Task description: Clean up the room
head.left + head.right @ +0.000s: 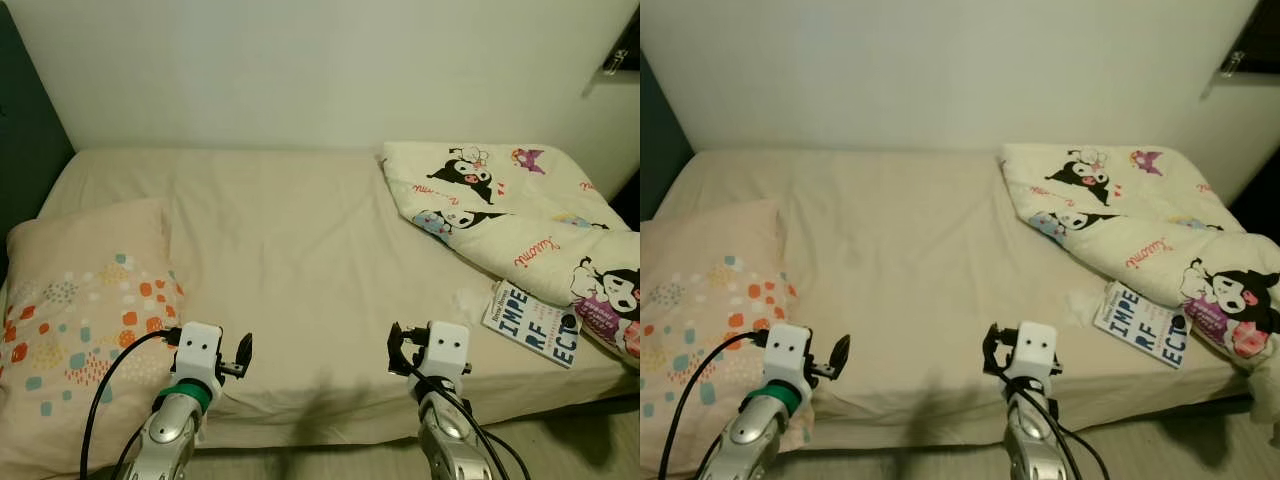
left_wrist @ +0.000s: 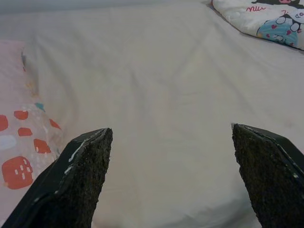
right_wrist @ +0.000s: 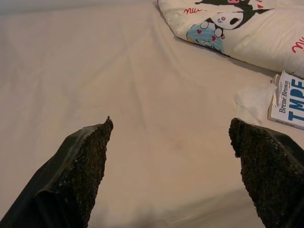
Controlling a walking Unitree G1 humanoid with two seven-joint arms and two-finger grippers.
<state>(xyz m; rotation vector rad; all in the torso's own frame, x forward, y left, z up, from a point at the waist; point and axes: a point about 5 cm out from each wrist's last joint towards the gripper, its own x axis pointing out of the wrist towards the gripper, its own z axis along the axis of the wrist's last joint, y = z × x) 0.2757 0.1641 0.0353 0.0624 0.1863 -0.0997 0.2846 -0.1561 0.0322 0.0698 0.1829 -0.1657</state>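
A beige-sheeted bed (image 1: pixel 280 250) lies in front of me. A crumpled cartoon-print blanket (image 1: pixel 520 210) is heaped on its right side. Partly under the blanket's edge, near the bed's front right, lies a white book (image 1: pixel 530 322) with blue letters, and a small crumpled tissue (image 1: pixel 470 300) sits just left of it. My left gripper (image 2: pixel 171 133) hovers open over the front of the bed beside the pillow, holding nothing. My right gripper (image 3: pixel 171 121) is open too, over the sheet left of the book (image 3: pixel 289 99) and tissue (image 3: pixel 254 99).
A pillow (image 1: pixel 80 320) with coloured dots rests on the bed's left front, close to my left arm. A white wall runs behind the bed and a dark panel (image 1: pixel 25 130) stands at the far left. Floor (image 1: pixel 560 440) shows below the bed's front edge.
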